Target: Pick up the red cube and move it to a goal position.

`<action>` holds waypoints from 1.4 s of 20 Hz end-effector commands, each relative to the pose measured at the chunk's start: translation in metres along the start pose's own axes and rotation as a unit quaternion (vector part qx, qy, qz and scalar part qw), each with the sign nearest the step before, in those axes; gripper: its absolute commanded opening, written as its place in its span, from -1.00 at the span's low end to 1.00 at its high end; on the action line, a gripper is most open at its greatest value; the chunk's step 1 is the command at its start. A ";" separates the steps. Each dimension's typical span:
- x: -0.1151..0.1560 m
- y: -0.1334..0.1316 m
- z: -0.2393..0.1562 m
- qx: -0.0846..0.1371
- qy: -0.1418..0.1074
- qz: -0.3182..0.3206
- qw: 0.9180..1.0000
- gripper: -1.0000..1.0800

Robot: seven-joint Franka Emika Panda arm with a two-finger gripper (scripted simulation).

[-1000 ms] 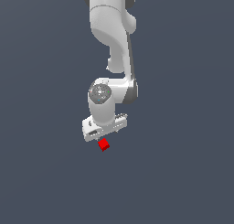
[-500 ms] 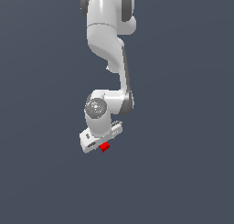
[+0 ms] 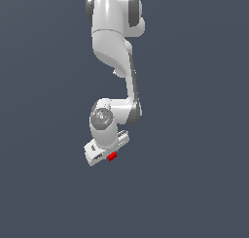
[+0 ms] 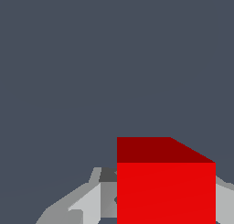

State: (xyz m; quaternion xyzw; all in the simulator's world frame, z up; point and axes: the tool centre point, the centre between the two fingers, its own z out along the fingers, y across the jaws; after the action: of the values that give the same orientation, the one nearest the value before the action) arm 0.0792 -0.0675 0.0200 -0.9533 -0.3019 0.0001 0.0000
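Observation:
The red cube (image 3: 112, 157) shows as a small red patch just under the white gripper (image 3: 108, 156) at the low end of the arm in the exterior view, partly hidden by the hand. In the wrist view the cube (image 4: 165, 191) fills the space between the two grey fingers (image 4: 93, 198), which lie against its two sides with no gap showing. The gripper looks shut on the cube. The upper arm (image 3: 113, 33) rises above it.
Only a plain dark grey background surrounds the arm in both views. No other object, edge or goal marker shows.
The hand has come down over the cube, hiding more of it. The cube sits at about the same spot in the exterior view.

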 end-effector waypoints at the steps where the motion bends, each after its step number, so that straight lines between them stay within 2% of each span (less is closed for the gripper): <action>1: 0.000 0.000 0.000 0.000 0.000 0.000 1.000 -1.00; 16: 0.000 -0.010 -0.011 0.000 0.000 0.000 1.000 -1.00; 22: 0.000 -0.031 -0.034 0.000 0.000 -0.001 1.000 -1.00; 28: 0.001 -0.066 -0.073 0.000 0.000 -0.001 1.000 -1.00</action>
State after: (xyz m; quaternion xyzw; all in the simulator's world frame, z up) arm 0.0469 -0.0216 0.0812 -0.9533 -0.3022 0.0011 -0.0001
